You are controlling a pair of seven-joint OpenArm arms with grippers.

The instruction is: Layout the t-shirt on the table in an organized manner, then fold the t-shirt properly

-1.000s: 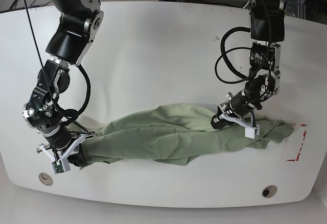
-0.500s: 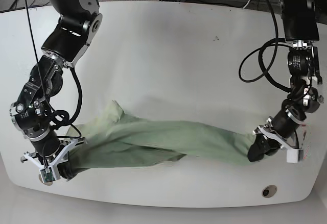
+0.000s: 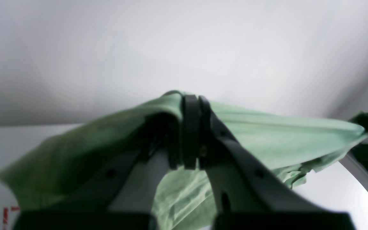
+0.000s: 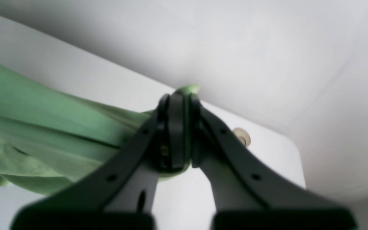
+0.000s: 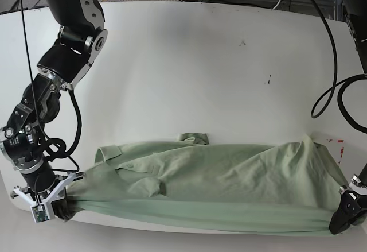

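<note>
The pale green t-shirt [image 5: 218, 177] hangs stretched wide between both grippers along the front edge of the white table [image 5: 189, 74], its upper part resting on the tabletop. My right gripper [image 5: 64, 207] at the front left corner is shut on one end of the t-shirt [image 4: 43, 127]. My left gripper [image 5: 339, 220] at the front right corner is shut on the other end of the t-shirt [image 3: 267, 134]. In both wrist views the black fingers [image 3: 192, 127] [image 4: 176, 127] press together with fabric pinched between them. The grippers are low, at or just past the table's front edge.
A red marking [image 5: 339, 148] sits near the right edge of the table. A round grommet hole [image 4: 242, 136] shows beside the right gripper. Small dark specks [image 5: 243, 43] lie on the far tabletop. Cables run behind the table's far edge.
Both grippers have moved outward and toward the front edge. The t-shirt went from a bunched, twisted strip to a broad, spread sheet pulled taut between them.
</note>
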